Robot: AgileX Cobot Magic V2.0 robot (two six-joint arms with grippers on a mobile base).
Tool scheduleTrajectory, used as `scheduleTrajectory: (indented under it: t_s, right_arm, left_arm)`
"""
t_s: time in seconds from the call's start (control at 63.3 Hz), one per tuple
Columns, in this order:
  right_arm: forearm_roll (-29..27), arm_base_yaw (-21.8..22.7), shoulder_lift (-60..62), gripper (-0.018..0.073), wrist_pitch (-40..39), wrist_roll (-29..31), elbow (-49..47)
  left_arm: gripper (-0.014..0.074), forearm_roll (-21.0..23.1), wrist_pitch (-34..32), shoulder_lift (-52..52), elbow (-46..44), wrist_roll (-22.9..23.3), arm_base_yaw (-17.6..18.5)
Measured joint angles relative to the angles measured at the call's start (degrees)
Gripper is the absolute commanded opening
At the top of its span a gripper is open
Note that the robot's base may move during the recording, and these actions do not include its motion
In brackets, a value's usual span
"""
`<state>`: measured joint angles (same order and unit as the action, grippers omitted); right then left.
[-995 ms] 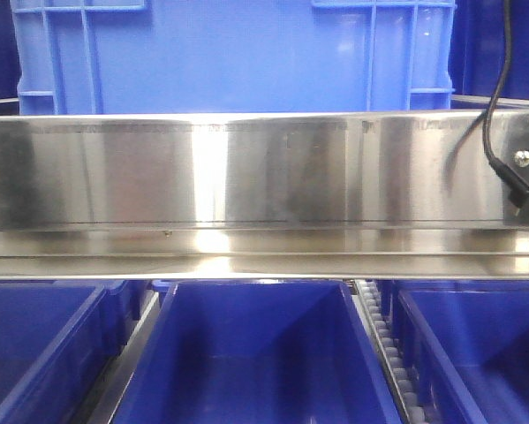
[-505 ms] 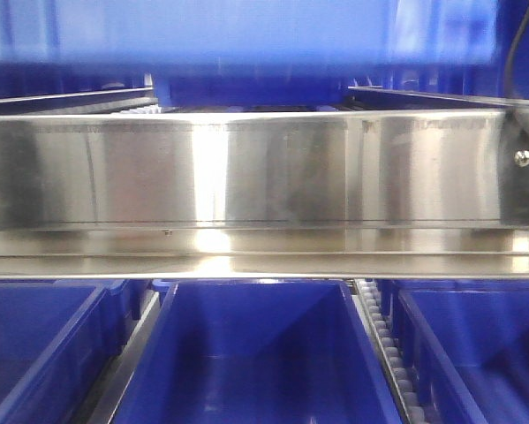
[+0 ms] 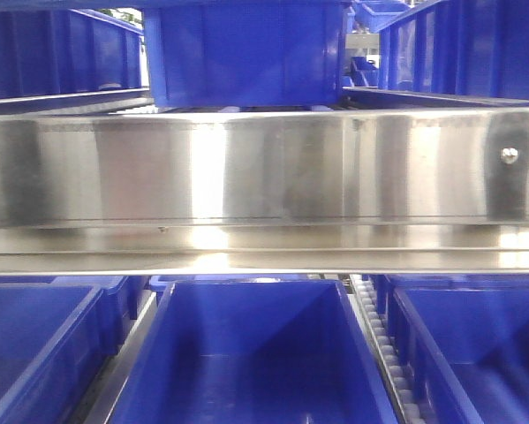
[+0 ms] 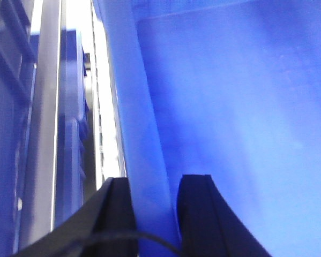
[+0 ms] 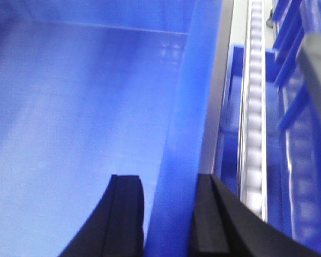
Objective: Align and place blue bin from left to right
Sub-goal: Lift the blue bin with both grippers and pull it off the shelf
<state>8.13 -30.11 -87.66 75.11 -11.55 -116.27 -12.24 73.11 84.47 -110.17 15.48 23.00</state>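
The blue bin [image 4: 246, 107] fills both wrist views, seen from above into its hollow. My left gripper [image 4: 152, 182] is shut on its left wall [image 4: 144, 123], one black finger [image 4: 117, 214] outside and the other inside. My right gripper [image 5: 168, 179] is shut on the right wall [image 5: 189, 96] in the same way. In the front view neither gripper shows, and the held bin appears at most as a thin blue strip along the top edge.
A steel shelf rail [image 3: 264, 177] crosses the front view. Behind it stand another blue bin [image 3: 246, 53] and bins at left [image 3: 52, 53] and right [image 3: 467, 44]. Three blue bins [image 3: 255, 353] sit below, with a roller track [image 3: 379, 336] between them. Rollers [image 5: 255, 107] run beside the held bin.
The held bin, large and close above the rail a second ago, has risen out of the front view, uncovering the bins behind. The black cable at the right is gone from view.
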Motion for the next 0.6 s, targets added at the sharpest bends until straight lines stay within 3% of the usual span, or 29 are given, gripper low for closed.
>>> scheduleTrajectory:
  t_s: [0.332,0.6]
  right_arm:
    - [-1.3,-0.4,0.5,-0.0070,0.1,-0.1,2.9]
    - [-0.6,-0.4,0.5,-0.0070,0.0,-0.1,2.9]
  left_arm:
    - [-0.0012,0.1,0.3,-3.3,4.8,1.2,0.1]
    - [-0.0012,0.1,-3.6,-3.4,4.8,1.2,0.1]
